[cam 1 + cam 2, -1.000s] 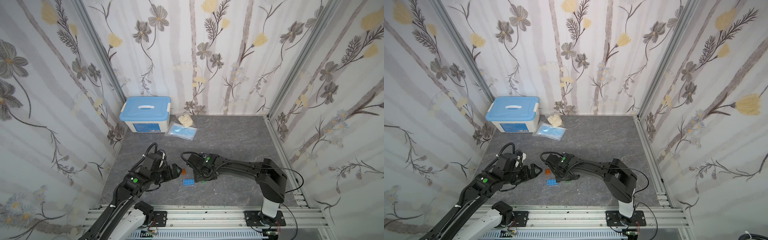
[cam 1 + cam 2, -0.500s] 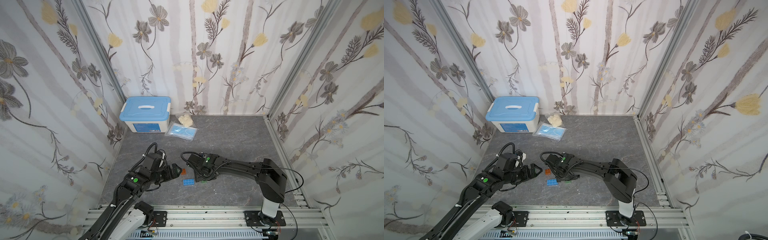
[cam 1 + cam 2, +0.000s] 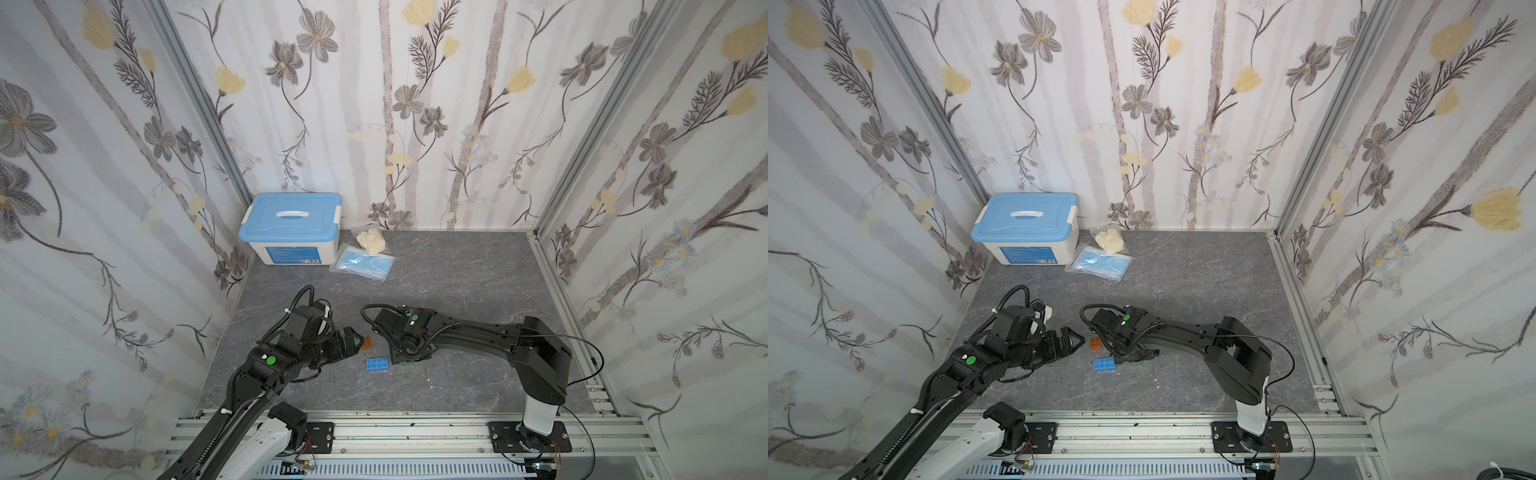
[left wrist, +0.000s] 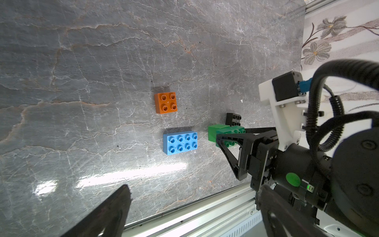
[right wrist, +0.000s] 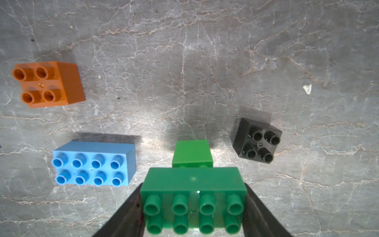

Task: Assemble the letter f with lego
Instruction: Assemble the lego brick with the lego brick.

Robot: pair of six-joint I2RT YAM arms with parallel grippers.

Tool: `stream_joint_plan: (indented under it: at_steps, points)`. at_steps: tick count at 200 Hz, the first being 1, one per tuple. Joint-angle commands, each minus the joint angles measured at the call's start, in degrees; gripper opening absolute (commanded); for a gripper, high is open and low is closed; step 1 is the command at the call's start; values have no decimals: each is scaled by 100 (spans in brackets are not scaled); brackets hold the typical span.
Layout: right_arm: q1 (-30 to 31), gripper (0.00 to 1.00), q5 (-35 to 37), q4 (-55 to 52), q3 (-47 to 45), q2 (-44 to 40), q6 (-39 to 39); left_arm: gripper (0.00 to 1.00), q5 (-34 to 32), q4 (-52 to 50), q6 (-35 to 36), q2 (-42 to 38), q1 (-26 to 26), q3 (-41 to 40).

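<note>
The lego lies loose on the grey tabletop near the front. A long green brick (image 5: pixel 192 180) sits between the fingers of my right gripper (image 5: pixel 193 197), which press on both of its short ends. A smaller green brick (image 5: pixel 192 152) lies just beyond it; whether the two are joined I cannot tell. A black brick (image 5: pixel 258 141), a light-blue brick (image 5: pixel 93 163) and an orange brick (image 5: pixel 49 84) lie apart, studs up. In a top view my left gripper (image 3: pixel 353 338) hovers open beside the orange brick (image 3: pixel 367 343), holding nothing. No assembled letter f shows.
A white box with a blue lid (image 3: pixel 291 228) stands in the back left corner. Beside it lie a bag of blue masks (image 3: pixel 362 264) and a bag of pale pieces (image 3: pixel 372 240). An aluminium rail (image 3: pixel 395 428) runs along the front edge. Papered walls close three sides.
My right gripper's jaws have come in against the ends of the long green brick. Both arms have hardly shifted, and the other bricks lie where they were.
</note>
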Motion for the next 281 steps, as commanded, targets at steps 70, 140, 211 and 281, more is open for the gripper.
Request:
stream_joint_plan:
  at_steps: [70,140,211,281]
  points:
    - [-43,60,-98,-95,163,-103,-117,100,14,139,18,-5,15,-22]
    - [-188,60,-360,-101,78,-147,-318,100,583,152,132,-171,24,29]
    - [-250,60,-460,-150,122,-89,-498,100,883,-488,275,-503,-72,319]
    - [-250,59,-424,-136,42,-95,-440,100,909,-365,307,-498,-64,235]
